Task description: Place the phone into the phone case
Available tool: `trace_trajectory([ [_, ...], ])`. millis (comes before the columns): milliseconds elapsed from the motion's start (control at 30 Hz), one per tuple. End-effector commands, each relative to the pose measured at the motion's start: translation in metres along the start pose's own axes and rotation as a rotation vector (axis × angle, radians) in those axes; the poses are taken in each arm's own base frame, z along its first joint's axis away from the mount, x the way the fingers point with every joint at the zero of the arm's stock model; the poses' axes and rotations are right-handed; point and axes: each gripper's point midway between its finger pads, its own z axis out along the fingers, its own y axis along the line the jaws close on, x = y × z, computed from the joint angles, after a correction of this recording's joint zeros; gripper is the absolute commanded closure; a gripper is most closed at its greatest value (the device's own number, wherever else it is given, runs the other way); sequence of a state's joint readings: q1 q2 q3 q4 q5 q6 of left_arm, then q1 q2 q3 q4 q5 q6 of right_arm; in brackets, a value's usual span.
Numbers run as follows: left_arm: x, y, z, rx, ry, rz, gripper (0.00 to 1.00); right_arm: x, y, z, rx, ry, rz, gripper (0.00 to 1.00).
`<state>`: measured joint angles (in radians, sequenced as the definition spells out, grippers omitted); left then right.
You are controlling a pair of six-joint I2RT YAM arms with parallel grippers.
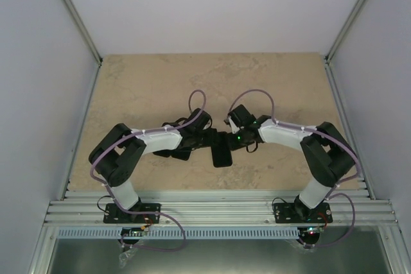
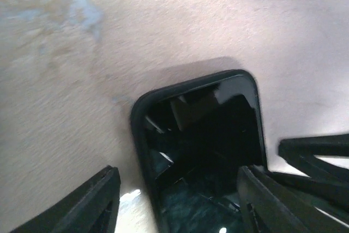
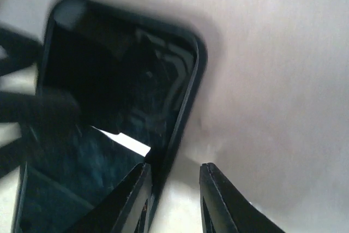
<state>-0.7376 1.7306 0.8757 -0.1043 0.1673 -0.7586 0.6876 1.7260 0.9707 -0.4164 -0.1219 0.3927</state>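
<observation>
Both arms fold the same way. Each rises from its base at the near edge, bends at an elbow pushed out to its own side, and sends a white forearm inward, so the left arm (image 1: pixel 154 139) and the right arm (image 1: pixel 282 134) meet wrist to wrist over the middle of the surface (image 1: pixel 160 81). Both wrists are tipped down toward the same spot.

Besides two dark, phone-shaped slabs partly under the left arm, there is a phone (image 1: pixel 222 153). It lies flat in the near half of the surface, directly between the two wrists, with its glossy side up. In the overhead view its long axis runs from near to far, leaning slightly off straight. A black rim (image 2: pixel 137 135) frames the glass. I cannot tell whether this rim is a case's lip or the phone's own edge, and no separate case can be made out.

The left gripper (image 2: pixel 177 189) has its jaws spread wide across the phone's width. One finger sits against one long edge. The other stands clear of the opposite edge, with a strip of bright surface between them, so it grips nothing.

The right gripper (image 3: pixel 175 170) has its jaws parted only narrowly, with bare surface showing in the gap. One finger (image 3: pixel 136 200) sits right at the phone's rim and the other is off the phone. It holds nothing.
</observation>
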Motion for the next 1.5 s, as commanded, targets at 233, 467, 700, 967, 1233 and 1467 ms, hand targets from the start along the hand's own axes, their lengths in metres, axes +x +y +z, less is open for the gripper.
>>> trace_trajectory([
  [233, -0.004, 0.036, -0.072, -0.177, -0.144, -0.056, 0.14, 0.006, -0.035, -0.079, 0.164, -0.147, 0.067, 0.41],
  [467, -0.027, 0.045, -0.162, -0.204, -0.417, -0.082, 0.01, -0.006, -0.068, -0.155, 0.262, -0.422, 0.166, 0.12],
  [700, -0.038, 0.052, -0.251, -0.184, -0.685, -0.068, 0.01, 0.005, -0.085, -0.232, 0.308, -0.716, 0.227, 0.02],
  [967, -0.031, 0.058, -0.306, -0.065, -0.884, -0.104, 0.01, 0.014, -0.091, -0.265, 0.304, -0.860, 0.276, 0.02],
  [1233, -0.024, 0.070, -0.318, -0.042, -0.948, -0.154, 0.01, 0.020, -0.095, -0.277, 0.304, -0.910, 0.311, 0.02],
  [1467, -0.025, 0.071, -0.312, -0.071, -0.925, -0.145, 0.01, 0.023, -0.097, -0.281, 0.306, -0.925, 0.333, 0.02],
])
